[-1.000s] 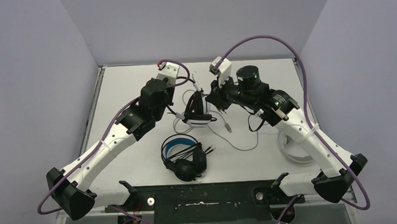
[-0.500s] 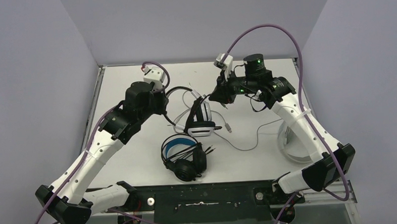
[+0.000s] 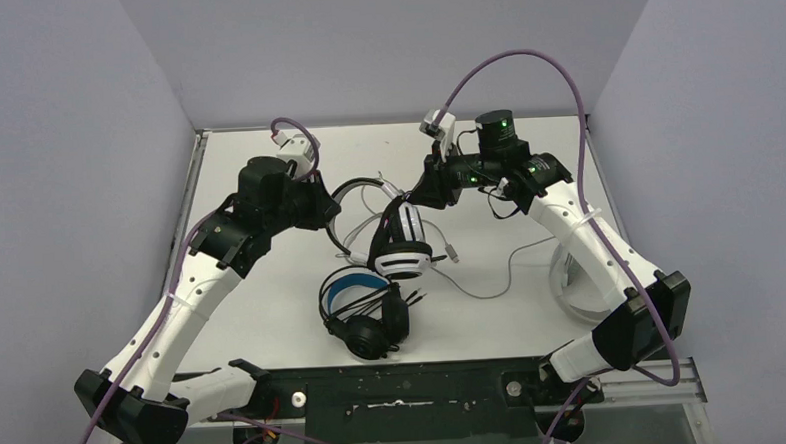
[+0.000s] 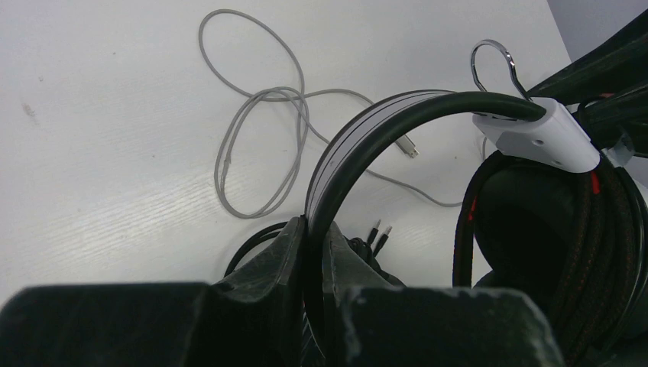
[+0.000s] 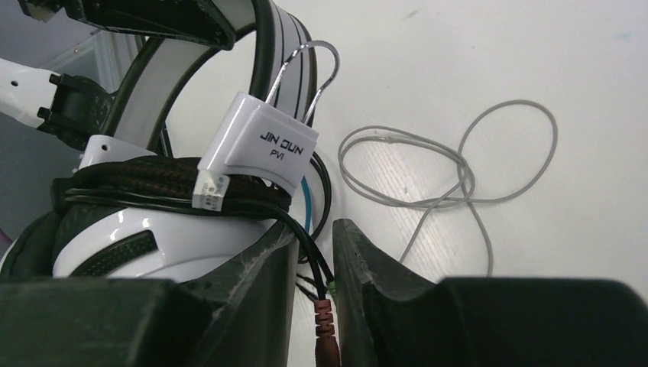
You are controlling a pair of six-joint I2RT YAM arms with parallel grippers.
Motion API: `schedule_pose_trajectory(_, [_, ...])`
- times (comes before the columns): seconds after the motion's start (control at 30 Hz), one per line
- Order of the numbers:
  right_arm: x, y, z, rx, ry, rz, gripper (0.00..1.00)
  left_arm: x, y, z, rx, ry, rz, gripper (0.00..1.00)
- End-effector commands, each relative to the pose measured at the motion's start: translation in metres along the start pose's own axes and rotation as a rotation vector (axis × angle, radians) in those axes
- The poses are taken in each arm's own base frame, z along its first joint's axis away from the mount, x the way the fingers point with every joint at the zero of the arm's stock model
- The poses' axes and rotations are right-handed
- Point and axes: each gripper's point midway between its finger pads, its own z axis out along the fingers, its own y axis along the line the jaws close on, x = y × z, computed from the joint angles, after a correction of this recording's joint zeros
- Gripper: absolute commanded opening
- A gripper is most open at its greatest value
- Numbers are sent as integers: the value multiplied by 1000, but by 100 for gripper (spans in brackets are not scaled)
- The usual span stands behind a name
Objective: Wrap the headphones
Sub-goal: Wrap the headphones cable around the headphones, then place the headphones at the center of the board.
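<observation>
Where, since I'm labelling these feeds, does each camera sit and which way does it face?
Top external: above and behind the bases, looking down on the table and white headset; both arms show.
Left wrist: on the left arm, looking along its hand, shut on the headset's headband.
Right wrist: on the right arm, looking past its hand at the ear cup.
Shared: both wrist views show the grey cable.

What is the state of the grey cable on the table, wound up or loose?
Loose: the grey cable lies in untidy open loops on the table.
</observation>
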Motion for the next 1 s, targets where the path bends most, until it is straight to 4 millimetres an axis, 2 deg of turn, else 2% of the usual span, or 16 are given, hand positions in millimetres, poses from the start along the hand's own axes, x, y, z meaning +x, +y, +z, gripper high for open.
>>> schedule_pose_trajectory(0.0, [7, -20, 4, 67, 4, 25, 26, -42, -40, -23, 174, -110, -47, 0])
schedule_pose_trajectory(0.1, [15, -23, 2, 103, 18, 54, 39, -44, -34, -23, 150, -115, -76, 0])
schedule_pose_trajectory(0.27, [22, -34, -8, 214, 62, 117, 51, -46, -16, -20, 88, -128, -134, 0])
schedule_pose_trajectory(0.5, [18, -41, -45, 425, 44, 156, 88, -50, 33, -17, -74, -177, -226, 0])
schedule_pose_trajectory(0.6, [23, -43, -61, 497, 68, 164, 94, -51, 61, -17, -181, -217, -255, 0])
schedule_pose_trajectory(0.73, [30, -40, -81, 570, 92, 174, 96, -53, 107, -19, -357, -273, -305, 0])
schedule_pose_trajectory(0.97, [43, -26, -96, 586, 82, 179, 98, -56, 188, -26, -631, -359, -391, 0])
